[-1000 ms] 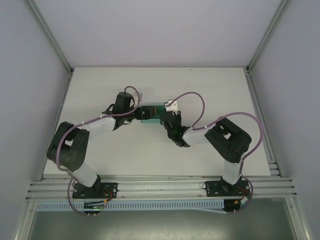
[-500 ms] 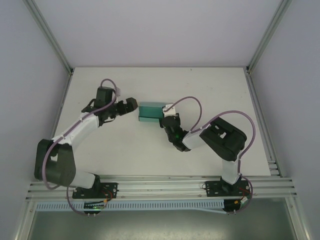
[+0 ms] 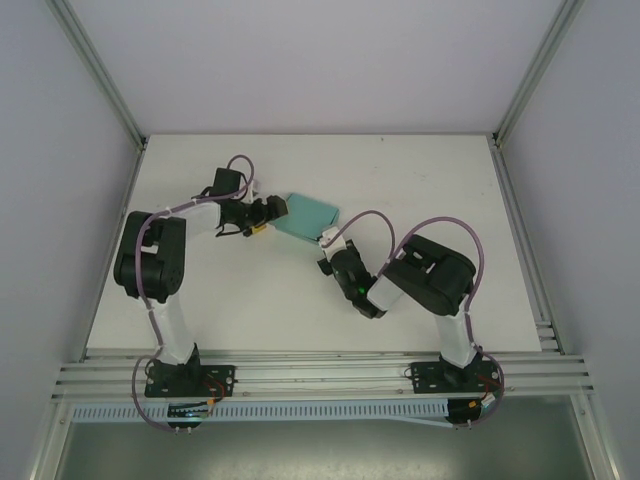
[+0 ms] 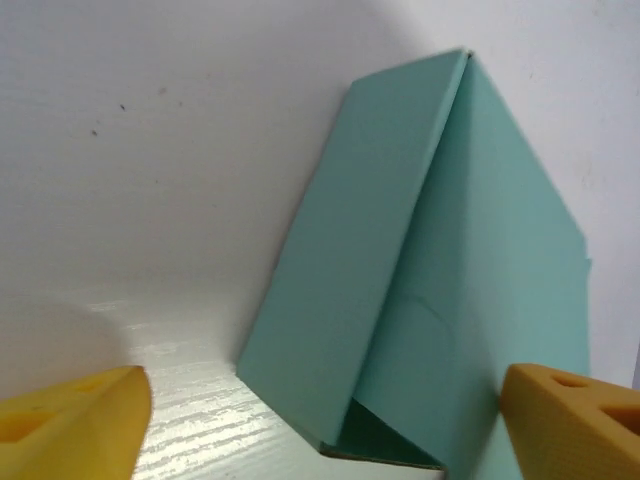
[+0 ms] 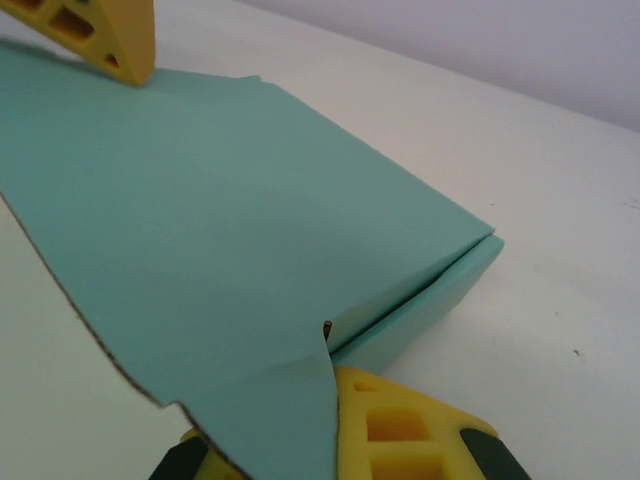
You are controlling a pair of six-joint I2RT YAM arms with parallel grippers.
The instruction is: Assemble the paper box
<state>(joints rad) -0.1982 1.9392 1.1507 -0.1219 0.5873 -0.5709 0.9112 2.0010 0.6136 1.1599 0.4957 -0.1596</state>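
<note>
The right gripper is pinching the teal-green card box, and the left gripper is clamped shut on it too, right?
No. The left wrist view shows the left gripper open, yellow fingers wide apart at the teal-green card box. The right gripper does pinch it.

Pretty bare setup here: a plain white table (image 3: 420, 180) boxed in by pale lavender-grey panels at the back (image 3: 320, 60), left (image 3: 50, 220) and right (image 3: 600, 220). Aluminium posts (image 3: 100, 75) run up the back corners. Aluminium rails (image 3: 320, 372) cross the near edge, with a slotted white cable duct (image 3: 320, 410) just below. Lighting is soft and even, and the tabletop has a slight sheen up close (image 4: 200, 420). A few tiny dark specks (image 3: 381, 141) sit near the back edge.
</note>
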